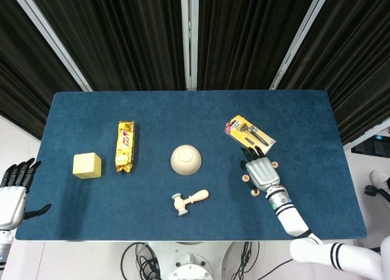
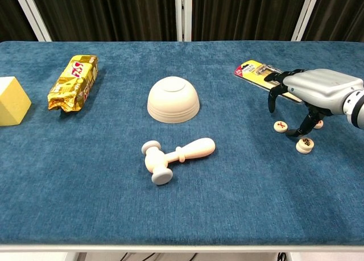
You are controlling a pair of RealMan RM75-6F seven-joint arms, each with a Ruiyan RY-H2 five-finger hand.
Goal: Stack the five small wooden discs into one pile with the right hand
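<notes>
Wooden discs [image 2: 280, 126] scattered on blue table [image 2: 227, 204] at right, one stack [image 2: 305, 145] nearer front. Right hand [image 2: 318, 90] directly above, fingers spread, holding nothing, thumb tip by leftmost disc. Left hand [image 1: 15, 185] far off, idle.
</notes>
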